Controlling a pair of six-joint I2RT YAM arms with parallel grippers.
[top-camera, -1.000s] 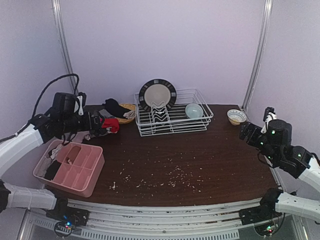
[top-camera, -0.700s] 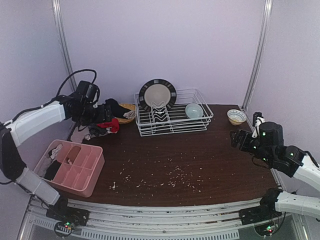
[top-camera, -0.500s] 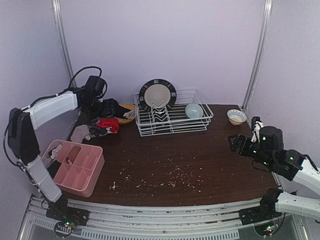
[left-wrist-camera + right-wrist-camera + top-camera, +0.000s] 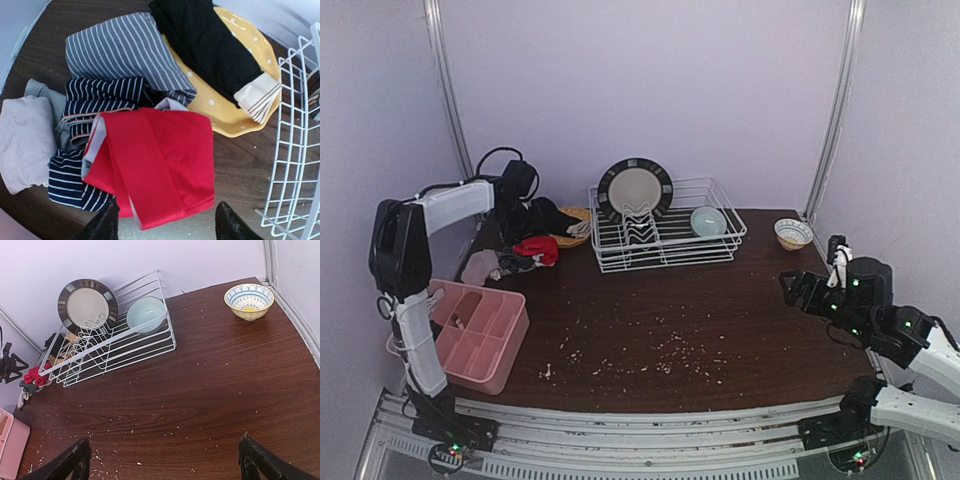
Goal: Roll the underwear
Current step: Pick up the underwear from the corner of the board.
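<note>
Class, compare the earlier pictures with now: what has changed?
The left pincer swung from beside the red underwear to hang open above it, its arm reaching toward the far-left corner. The right pincer edged inward, open. Underwear pile and dish rack stayed put.

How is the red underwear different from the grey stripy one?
The red underwear is plain with a red waistband; the grey striped underwear has thin white lines all over. The red one lies on top of the navy striped pair; the grey one lies beyond it, beside the yellow plate. Both are soft cloth, folded, in one pile.
</note>
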